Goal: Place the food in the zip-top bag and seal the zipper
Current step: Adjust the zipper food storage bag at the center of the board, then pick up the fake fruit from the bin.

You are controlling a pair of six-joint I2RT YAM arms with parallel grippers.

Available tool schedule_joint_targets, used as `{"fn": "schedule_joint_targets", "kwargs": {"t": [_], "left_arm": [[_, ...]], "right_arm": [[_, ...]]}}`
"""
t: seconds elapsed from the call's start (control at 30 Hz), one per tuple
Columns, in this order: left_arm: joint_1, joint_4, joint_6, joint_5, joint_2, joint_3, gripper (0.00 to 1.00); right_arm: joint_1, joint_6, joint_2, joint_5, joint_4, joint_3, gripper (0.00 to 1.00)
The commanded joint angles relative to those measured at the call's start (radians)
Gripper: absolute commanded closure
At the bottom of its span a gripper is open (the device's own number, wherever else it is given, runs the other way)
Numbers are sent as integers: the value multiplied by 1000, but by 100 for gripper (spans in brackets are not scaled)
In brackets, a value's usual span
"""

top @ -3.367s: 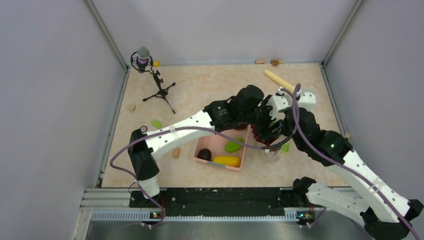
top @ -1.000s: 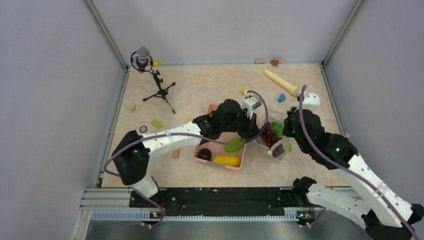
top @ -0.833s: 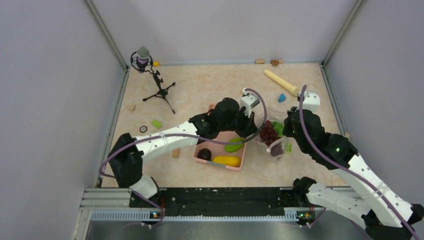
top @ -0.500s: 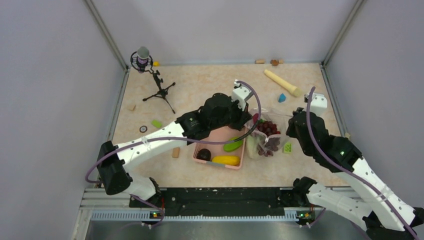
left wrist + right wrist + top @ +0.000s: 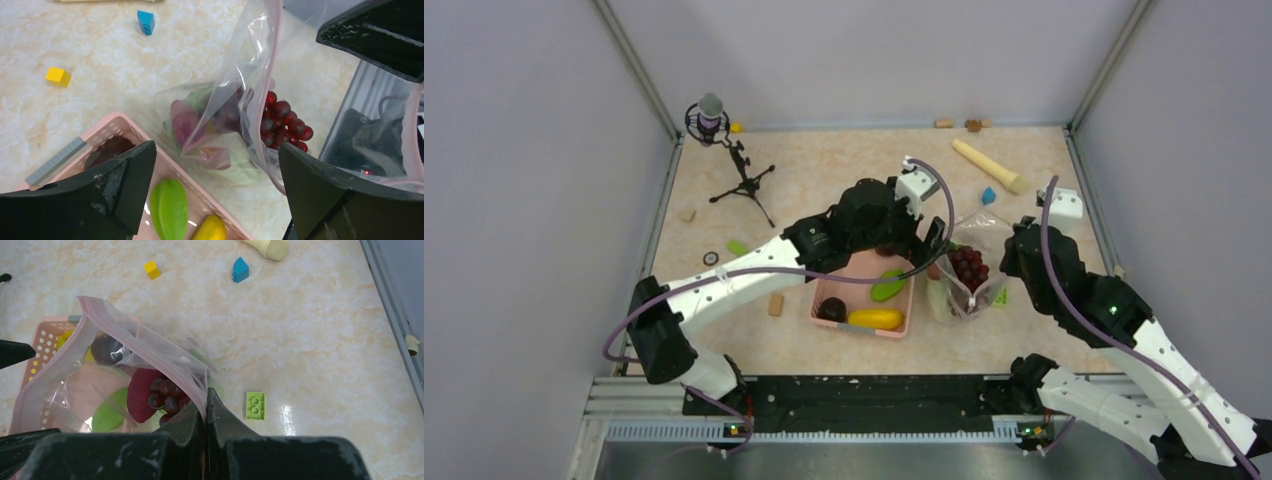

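Observation:
The clear zip-top bag [image 5: 972,272] stands just right of the pink basket [image 5: 856,268], mouth held up. Red grapes [image 5: 969,265], a magenta sweet potato [image 5: 184,123] and pale lettuce [image 5: 235,162] lie inside it. My right gripper [image 5: 205,407] is shut on the bag's pinkish zipper edge [image 5: 150,342]; in the top view it [image 5: 1004,268] is at the bag's right side. My left gripper [image 5: 217,167] is open and empty, above the gap between basket and bag [image 5: 245,100], also in the top view [image 5: 932,246]. A green pod [image 5: 887,289], yellow fruit [image 5: 876,321] and dark piece [image 5: 831,308] lie in the basket.
A beige rolling pin [image 5: 989,165], a blue block [image 5: 988,195] and a yellow block [image 5: 151,269] lie behind the bag. A green brick [image 5: 255,405] lies right of it. A microphone on a tripod [image 5: 724,150] stands at the back left. Small blocks lie left of the basket.
Both grippers were together at the bag. My left gripper has since let go and drawn back left over the basket's edge. My right gripper has barely moved, still holding the bag, now filled.

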State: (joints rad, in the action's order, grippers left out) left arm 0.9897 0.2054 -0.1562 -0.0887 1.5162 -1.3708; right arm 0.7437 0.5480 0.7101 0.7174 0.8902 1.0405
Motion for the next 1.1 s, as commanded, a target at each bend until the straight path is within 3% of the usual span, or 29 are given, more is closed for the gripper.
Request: {"fn": "schedule_joint_targets", "kwargs": {"t": [0.0, 0.2, 0.4, 0.5, 0.67, 0.83, 0.97, 1.07], "left_arm": [[-2, -62, -14, 7, -139, 93, 3], [-50, -231, -148, 260, -391, 417, 3], [-168, -215, -267, 214, -457, 579, 2], [-189, -165, -249, 212, -449, 623, 3], [-204, -429, -81, 24, -391, 776, 3], [-207, -440, 15, -122, -214, 699, 3], [-209, -248, 28, -95, -39, 520, 3], [-210, -223, 37, -103, 40, 462, 6]], "right_arm": [[-2, -35, 49, -56, -20, 11, 100], [-1, -40, 67, -67, -20, 12, 100], [-1, -39, 60, -65, -25, 10, 100], [-1, -42, 59, -79, -25, 8, 100], [-2, -45, 61, -103, -26, 3, 100], [0, -40, 65, -72, -26, -4, 100], [0, -34, 64, -40, -17, 2, 100], [-1, -29, 63, -26, -13, 3, 100]]}}
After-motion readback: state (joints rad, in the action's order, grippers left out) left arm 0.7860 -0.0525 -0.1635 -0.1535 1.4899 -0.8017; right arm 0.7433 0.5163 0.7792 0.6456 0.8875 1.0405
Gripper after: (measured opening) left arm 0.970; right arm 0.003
